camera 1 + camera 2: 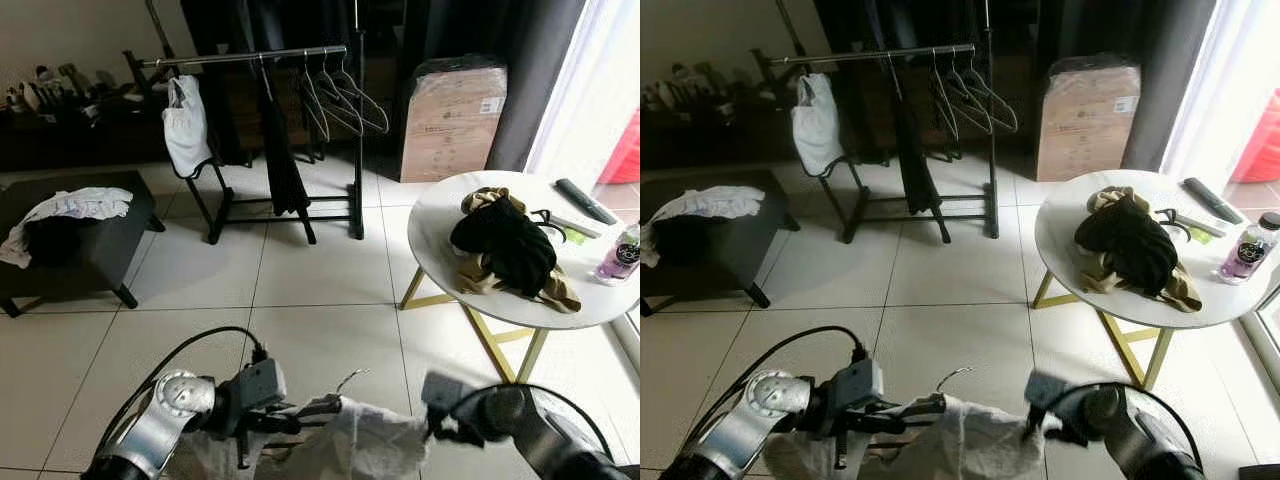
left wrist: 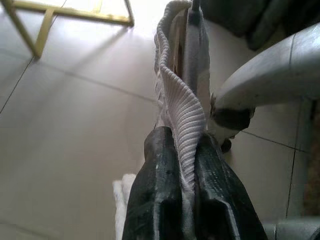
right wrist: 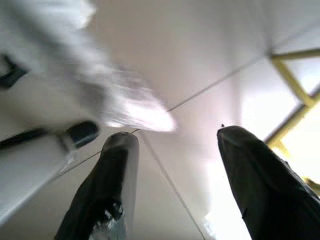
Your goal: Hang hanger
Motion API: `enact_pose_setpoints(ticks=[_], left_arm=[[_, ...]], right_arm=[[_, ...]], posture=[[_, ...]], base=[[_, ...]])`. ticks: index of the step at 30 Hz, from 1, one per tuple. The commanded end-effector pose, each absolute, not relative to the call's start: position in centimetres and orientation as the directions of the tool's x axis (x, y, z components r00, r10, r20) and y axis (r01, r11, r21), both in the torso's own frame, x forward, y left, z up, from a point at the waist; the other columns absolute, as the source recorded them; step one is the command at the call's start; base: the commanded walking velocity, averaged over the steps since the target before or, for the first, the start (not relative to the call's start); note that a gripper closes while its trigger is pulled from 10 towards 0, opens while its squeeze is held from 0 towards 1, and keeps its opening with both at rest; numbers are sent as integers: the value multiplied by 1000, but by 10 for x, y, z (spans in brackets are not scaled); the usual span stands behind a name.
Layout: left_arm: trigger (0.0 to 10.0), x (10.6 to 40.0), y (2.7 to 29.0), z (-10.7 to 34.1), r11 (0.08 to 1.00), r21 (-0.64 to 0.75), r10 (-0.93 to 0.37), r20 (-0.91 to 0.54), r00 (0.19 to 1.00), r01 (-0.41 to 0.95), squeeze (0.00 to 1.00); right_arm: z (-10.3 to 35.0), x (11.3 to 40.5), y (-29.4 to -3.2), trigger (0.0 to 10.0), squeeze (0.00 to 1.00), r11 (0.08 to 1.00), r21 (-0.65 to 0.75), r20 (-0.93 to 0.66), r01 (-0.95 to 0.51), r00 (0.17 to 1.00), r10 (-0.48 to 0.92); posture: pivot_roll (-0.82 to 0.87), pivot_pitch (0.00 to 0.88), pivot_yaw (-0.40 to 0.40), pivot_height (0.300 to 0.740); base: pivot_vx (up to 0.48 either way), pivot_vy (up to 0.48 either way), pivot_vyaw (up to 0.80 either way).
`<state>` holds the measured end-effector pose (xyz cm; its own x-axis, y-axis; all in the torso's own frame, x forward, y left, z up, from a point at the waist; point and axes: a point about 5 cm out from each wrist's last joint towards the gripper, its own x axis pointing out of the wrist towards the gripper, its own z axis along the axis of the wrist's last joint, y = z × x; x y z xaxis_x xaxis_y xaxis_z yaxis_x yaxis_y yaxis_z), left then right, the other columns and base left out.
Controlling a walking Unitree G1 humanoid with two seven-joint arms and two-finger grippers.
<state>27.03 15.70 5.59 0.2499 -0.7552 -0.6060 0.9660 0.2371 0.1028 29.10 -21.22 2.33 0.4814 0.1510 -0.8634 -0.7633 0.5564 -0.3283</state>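
Left gripper (image 2: 182, 165) pinching white ribbed knit garment (image 2: 181, 95) on hanger (image 1: 345, 380), held low, well short of metal rack (image 1: 250, 55). Right gripper (image 3: 172, 150) fingers spread apart over glossy tile, beside garment. Round white table (image 1: 440, 200) right of rack.

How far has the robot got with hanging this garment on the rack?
Done: the white garment is already on a hanger, whose hook pokes up above it, and the left hand is shut on its ribbed edge. In hand: it is held low before the robot, with the right hand open beside it. Left: crossing the tiled floor to the clothes rack and hooking it on the rail.
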Motion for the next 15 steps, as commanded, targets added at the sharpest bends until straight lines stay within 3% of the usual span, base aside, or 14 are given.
enact_pose_setpoints(ticks=[1, 2, 3, 6, 7, 10, 11, 13, 15], left_arm=[[0, 269, 170, 56, 290, 157, -722, -612, 323, 944, 0], [0, 269, 170, 56, 290, 157, -722, -612, 323, 944, 0], [0, 268, 176, 53, 355, 176, -701, -600, 385, 918, 0], [0, 267, 181, 50, 421, 196, -678, -581, 451, 886, 0], [0, 269, 186, 48, 540, 245, -616, -537, 576, 805, 0], [0, 272, 192, 46, 632, 306, -535, -491, 687, 712, 0], [10000, 273, 197, 45, 708, 314, -469, -460, 754, 632, 0], [10000, 273, 208, 45, 836, 313, -324, -382, 866, 451, 0], [10000, 268, 213, 47, 900, 279, -245, -315, 917, 336, 0]], right_arm=[[13, 287, -217, 10000, 0, 657, -303, -854, -691, 502, 134], [13, 287, -217, 10000, 0, 657, -303, -854, -691, 502, 134], [7, 284, -220, 10000, 0, 719, -287, -845, -633, 521, 122], [0, 281, -222, 10000, 0, 779, -268, -835, -566, 540, 104], [-11, 274, -221, 10000, 0, 848, -215, -828, -484, 551, 104], [-20, 266, -220, 10000, 0, 884, -183, -829, -430, 551, 96], [-26, 260, -220, 10000, 0, 906, -173, -832, -387, 550, 76], [-42, 245, -214, 10000, 0, 943, -134, -837, -304, 544, 57], [-53, 231, -207, 10000, 0, 968, -82, -844, -237, 534, 60]], posture=[[-117, 107, 78, 740], [-117, 107, 78, 740], [-116, 105, 78, 740], [-114, 104, 79, 740], [-114, 104, 79, 740], [-114, 101, 78, 740], [-115, 100, 77, 740], [-112, 97, 76, 740], [-110, 94, 76, 740]], base=[[0, 0, 0], [0, 0, 0], [0, 0, 0], [0, 0, 0], [0, 0, 0], [0, 0, 0], [0, 0, 0], [0, 0, 0], [0, 0, 0]])
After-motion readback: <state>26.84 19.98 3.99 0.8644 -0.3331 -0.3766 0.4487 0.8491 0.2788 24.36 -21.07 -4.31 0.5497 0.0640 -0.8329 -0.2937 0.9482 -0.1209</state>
